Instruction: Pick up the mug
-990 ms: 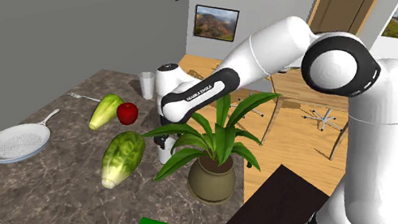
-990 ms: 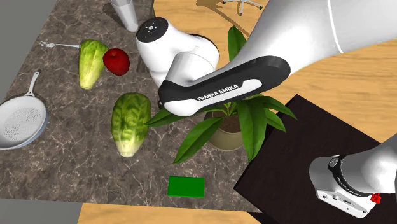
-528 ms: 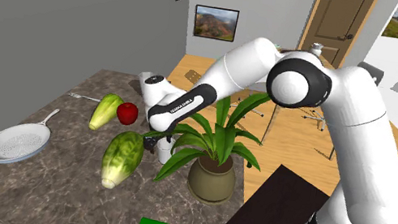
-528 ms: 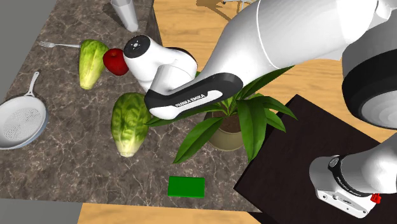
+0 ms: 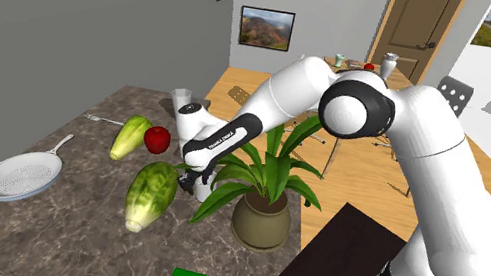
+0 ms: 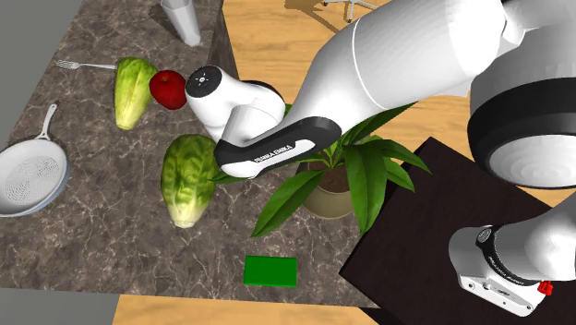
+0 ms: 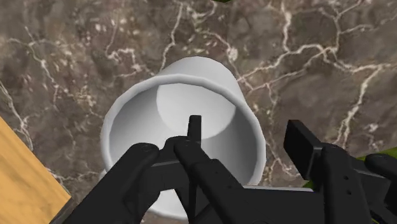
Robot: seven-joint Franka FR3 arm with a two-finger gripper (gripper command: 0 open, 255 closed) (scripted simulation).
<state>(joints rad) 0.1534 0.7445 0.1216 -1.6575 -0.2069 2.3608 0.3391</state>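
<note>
Jaws stand apart on the gripper point(image 7: 247, 127), astride one wall of the white mug point(image 7: 191, 95): one finger hangs inside the mouth, the other outside the rim. No contact with the wall can be confirmed, and nothing is held. The mug stands upright on the dark marbled counter point(image 7: 318, 44), directly beneath the hand and close to the counter's edge over the wood floor point(image 7: 19, 184). In the shoulder view the hand sits low between the large lettuce head point(image 5: 150, 195) and the potted plant point(image 5: 259, 221), under its leaves. Assessment: approach and alignment look complete; closing on the wall and lifting remain. Farther off are a red apple point(image 6: 168, 88) and a tapered grey cup point(image 6: 182, 20), both clear of the arm's work.
</note>
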